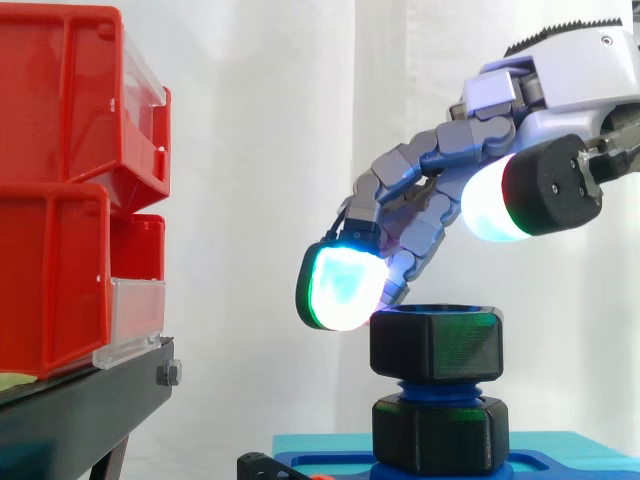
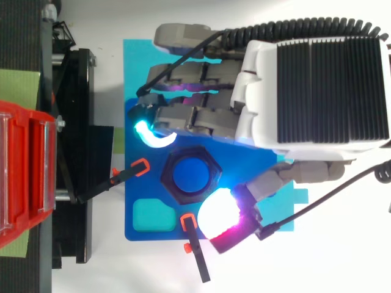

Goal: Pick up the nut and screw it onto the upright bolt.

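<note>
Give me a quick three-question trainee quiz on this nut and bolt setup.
1. True or false: the black hexagonal nut already sits on the blue upright bolt.
2. In the side view, the hand's white-glowing thumb pad is: A) below the nut, B) above the nut, C) clamped against the nut's side.
3. Fill in: the bolt stands on a ___ plastic base plate.
Key: 1 true; 2 B; 3 blue.

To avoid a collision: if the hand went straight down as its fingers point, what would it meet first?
Probably the black nut, at its upper rim; the hand's lit fingertip hangs close beside it.
</note>
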Robot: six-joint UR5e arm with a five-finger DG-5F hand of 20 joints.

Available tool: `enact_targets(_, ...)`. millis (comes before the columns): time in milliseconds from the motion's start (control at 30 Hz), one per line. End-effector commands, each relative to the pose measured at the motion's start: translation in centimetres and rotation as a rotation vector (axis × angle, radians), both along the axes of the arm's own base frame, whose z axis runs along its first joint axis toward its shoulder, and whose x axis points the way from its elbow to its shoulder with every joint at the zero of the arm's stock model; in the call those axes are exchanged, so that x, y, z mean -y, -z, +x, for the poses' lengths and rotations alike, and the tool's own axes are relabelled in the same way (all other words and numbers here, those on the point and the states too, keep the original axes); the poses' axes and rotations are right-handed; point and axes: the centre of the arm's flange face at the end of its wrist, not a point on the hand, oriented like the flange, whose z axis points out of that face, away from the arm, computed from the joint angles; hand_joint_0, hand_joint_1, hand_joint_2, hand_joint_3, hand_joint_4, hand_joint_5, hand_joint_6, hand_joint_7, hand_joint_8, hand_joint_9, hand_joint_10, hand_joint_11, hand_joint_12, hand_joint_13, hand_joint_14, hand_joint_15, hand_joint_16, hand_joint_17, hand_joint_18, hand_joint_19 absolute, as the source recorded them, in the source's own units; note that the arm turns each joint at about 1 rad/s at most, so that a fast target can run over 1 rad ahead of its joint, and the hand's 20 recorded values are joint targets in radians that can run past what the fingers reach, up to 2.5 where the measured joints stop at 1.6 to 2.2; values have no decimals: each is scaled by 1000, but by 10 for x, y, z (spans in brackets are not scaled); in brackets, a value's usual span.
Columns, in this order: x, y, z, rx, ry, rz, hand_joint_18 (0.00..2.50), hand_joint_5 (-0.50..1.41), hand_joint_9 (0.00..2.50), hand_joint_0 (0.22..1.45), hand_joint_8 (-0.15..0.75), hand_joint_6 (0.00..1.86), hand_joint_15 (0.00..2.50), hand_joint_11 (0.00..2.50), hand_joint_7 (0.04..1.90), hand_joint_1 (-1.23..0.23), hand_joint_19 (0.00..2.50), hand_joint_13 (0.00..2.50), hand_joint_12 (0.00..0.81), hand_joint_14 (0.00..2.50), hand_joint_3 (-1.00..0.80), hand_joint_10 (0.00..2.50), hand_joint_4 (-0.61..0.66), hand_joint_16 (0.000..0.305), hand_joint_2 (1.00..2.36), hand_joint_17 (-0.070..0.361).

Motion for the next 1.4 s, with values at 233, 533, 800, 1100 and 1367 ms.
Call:
enact_targets(233,-9,1,0,0,-11,0,0,-144,621,493,241,502,0,0,724,-327,0,309,288,0,-500,0,217,32,1000,71)
enact_targets(533,-10,3,-1,-16,-12,-3,0,-140,632,495,247,502,0,0,743,-326,0,322,285,0,-500,0,229,31,1000,71)
enact_targets(800,-10,4,-3,-28,-12,-4,0,-134,640,502,252,502,0,0,767,-330,0,347,280,0,-500,0,237,29,1000,66)
enact_targets(1100,-5,6,-5,-47,-7,-10,8,-96,734,516,265,504,0,0,971,-347,0,420,267,0,-500,0,273,26,1000,59)
enact_targets(1367,-3,9,-9,-74,-5,-15,75,-59,806,527,274,503,0,0,1247,-362,0,482,257,0,-500,0,227,23,1000,52)
